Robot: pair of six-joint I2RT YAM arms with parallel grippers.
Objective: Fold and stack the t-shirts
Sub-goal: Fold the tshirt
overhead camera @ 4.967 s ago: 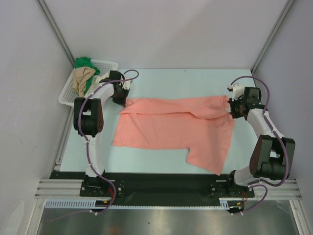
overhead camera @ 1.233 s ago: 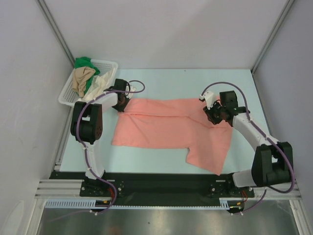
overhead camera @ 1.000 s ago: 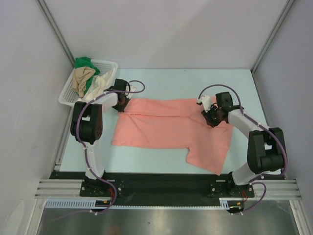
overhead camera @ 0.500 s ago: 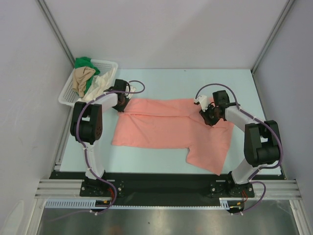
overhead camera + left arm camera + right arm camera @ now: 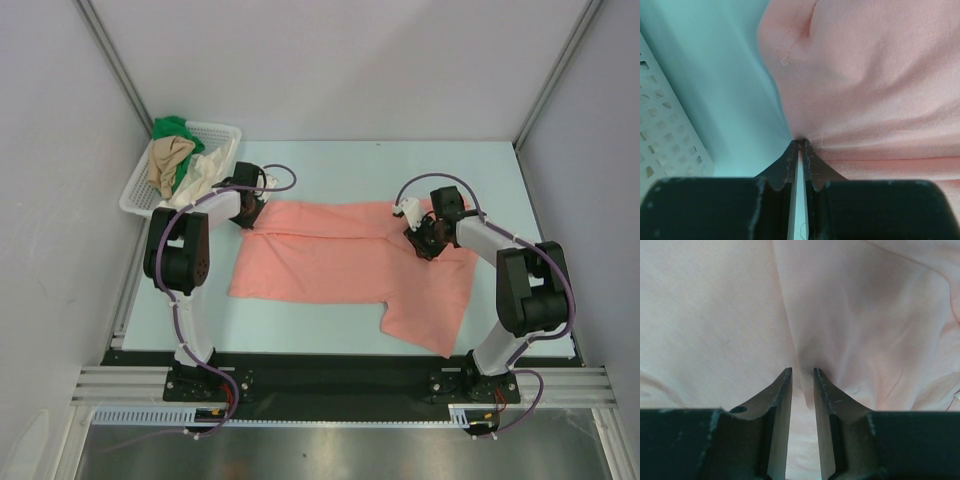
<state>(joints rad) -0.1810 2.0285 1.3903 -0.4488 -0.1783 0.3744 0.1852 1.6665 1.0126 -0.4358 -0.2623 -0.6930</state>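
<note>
Salmon-pink t-shirt point(image 5: 340, 262) lies flat on the table point(image 5: 350, 165), long axis running left to right, with its near hem free. At its far edge the left gripper point(image 5: 801, 142) is pinched tight on the left corner. The right gripper point(image 5: 802, 371), jaws narrow, is open over a cloth ridge toward the right end. Beyond, 3 t-shirts point(image 5: 170, 158) sit in the basket point(image 5: 135, 197).

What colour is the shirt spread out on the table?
Plain salmon-pink; the shirt shows best in the top view.
</note>
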